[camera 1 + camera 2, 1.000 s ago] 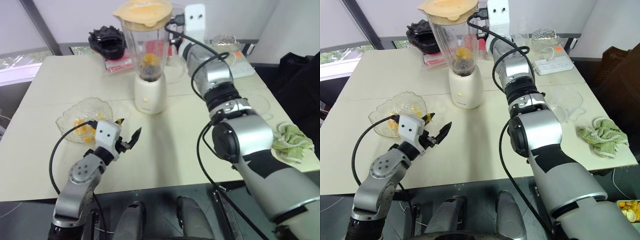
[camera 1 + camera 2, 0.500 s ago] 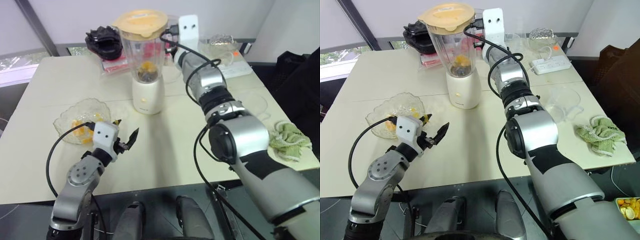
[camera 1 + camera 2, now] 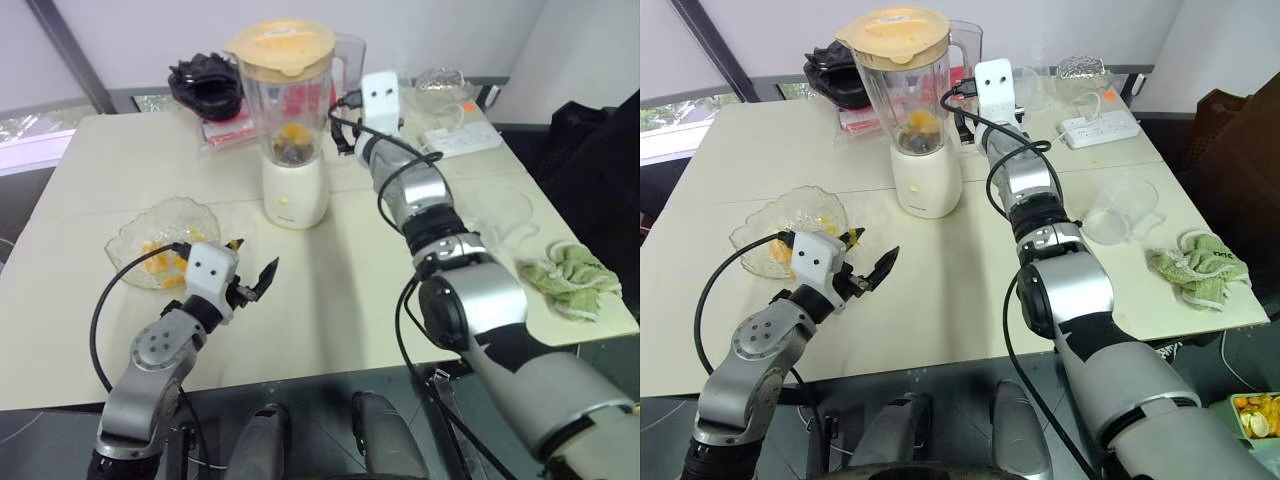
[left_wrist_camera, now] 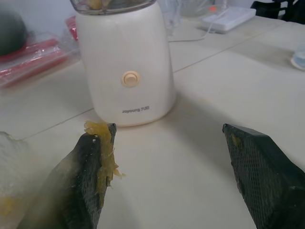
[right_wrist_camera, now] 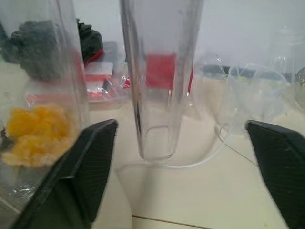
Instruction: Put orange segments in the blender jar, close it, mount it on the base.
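While lidded blender jar (image 3: 908, 95) sits on base (image 3: 926, 180), right gripper (image 5: 176, 157) jaws released beside jar handle; left gripper (image 4: 167, 176) jaws released, pulp on one finger.

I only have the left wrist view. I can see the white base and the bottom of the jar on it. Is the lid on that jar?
Observer: Yes. The pale-yellow lid sits on top of the blender jar, which stands on the base.
Operator: Where is the right hand?
Observer: The right hand is at the right side of the jar, open and facing the jar's handle without gripping it.
Operator: Is there any fruit in the bowl?
Observer: Yes, orange segments lie in the glass bowl.
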